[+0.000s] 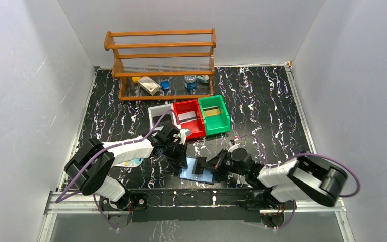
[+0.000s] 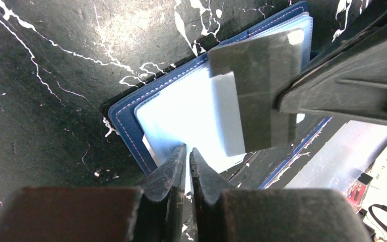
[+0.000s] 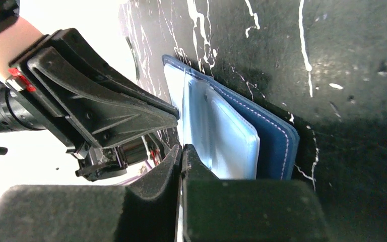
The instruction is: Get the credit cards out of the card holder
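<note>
Currently I read left claw (image 2: 188, 154) at card holder (image 2: 126, 121) sleeve edge, right claw clenched on dark card; left grasp unclear. Risk: pull drags whole holder.

- The left arm (image 1: 129, 148) has a white shell on its long link, set between bulky, rounded black joint housings.
- The right arm (image 1: 278, 176) matches it, white shell and black joints.
- A thin purple cable (image 1: 156, 122) loops beside the left arm.
- A second purple cable (image 1: 328, 157) arcs over the right arm.
- The left gripper (image 2: 188, 157) has matte black fingers, scuffed grey, tapering to blunt tips.
- The right gripper (image 3: 181, 151) is the same black.
- Side-on, a left finger is a ribbed black triangle with small sunken screws and a red mark (image 3: 14, 73).
</note>
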